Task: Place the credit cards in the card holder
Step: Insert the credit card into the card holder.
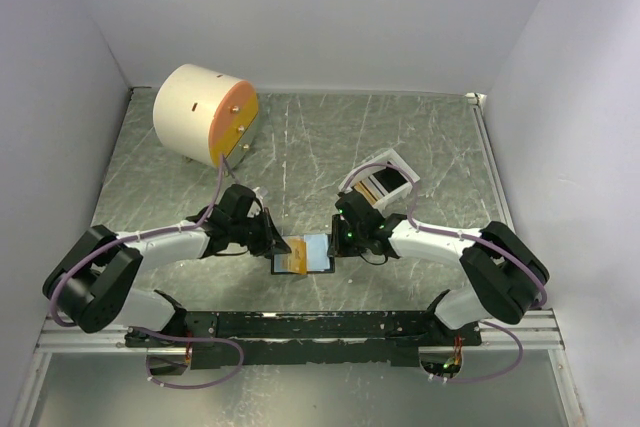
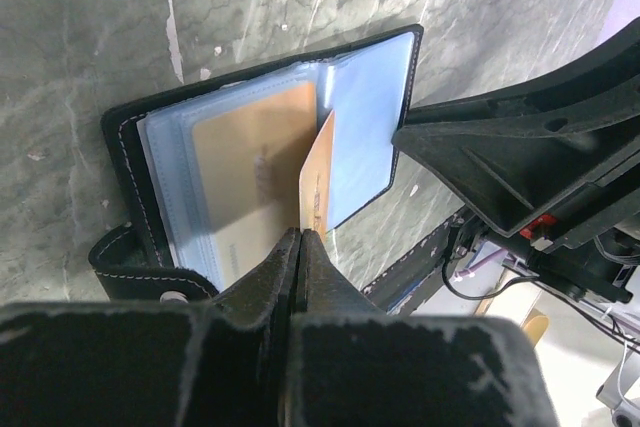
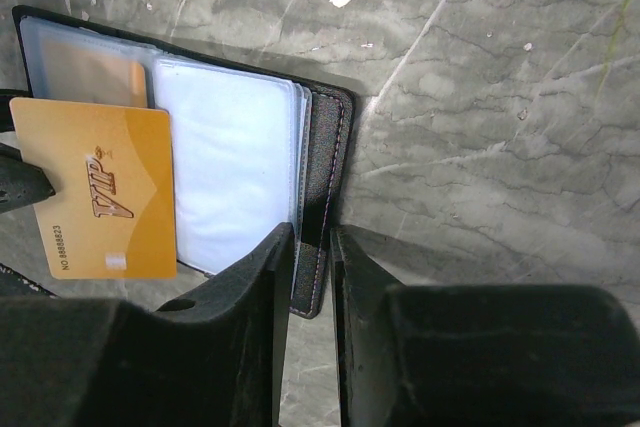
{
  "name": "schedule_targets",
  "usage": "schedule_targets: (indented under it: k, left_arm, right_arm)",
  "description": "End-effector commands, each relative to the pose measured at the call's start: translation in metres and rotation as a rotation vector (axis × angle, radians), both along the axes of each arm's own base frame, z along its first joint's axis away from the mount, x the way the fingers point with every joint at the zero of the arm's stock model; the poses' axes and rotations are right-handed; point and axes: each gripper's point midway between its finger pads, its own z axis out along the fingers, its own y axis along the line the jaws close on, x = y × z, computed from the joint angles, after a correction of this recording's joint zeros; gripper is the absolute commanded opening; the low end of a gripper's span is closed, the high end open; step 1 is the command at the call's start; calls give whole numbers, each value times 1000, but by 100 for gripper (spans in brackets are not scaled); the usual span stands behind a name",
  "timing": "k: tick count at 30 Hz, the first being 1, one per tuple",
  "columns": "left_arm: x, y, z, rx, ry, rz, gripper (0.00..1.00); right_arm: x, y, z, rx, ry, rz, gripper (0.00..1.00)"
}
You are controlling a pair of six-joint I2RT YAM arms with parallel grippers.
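Observation:
The black card holder (image 1: 318,250) lies open on the table between my two grippers, its clear sleeves up. My left gripper (image 1: 283,245) is shut on an orange credit card (image 2: 318,182), held on edge over the holder's middle fold (image 2: 125,157). In the right wrist view that card (image 3: 105,187) shows a "VIP" face. Another tan card (image 2: 245,177) sits inside a left-hand sleeve. My right gripper (image 3: 312,232) stands over the holder's right cover edge (image 3: 330,147). Its jaws are a narrow gap apart, and the cover runs under them, not pinched.
A big cream cylinder with an orange face (image 1: 205,112) stands at the back left. A white open-topped tray (image 1: 385,179) with dark and tan contents sits just behind my right arm. Grey walls close in the table on three sides.

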Motion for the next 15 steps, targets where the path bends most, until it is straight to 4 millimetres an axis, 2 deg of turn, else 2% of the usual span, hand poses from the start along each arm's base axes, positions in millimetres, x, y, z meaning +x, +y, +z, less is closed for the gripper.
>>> schedule_targets:
  k: [1, 15]
  left_arm:
    - [3, 4, -7, 16, 3, 24, 7]
    - [17, 9, -18, 94, -56, 16, 7]
  right_arm:
    - [-14, -12, -14, -54, 37, 8, 21]
    - [-15, -11, -15, -52, 42, 14, 21]
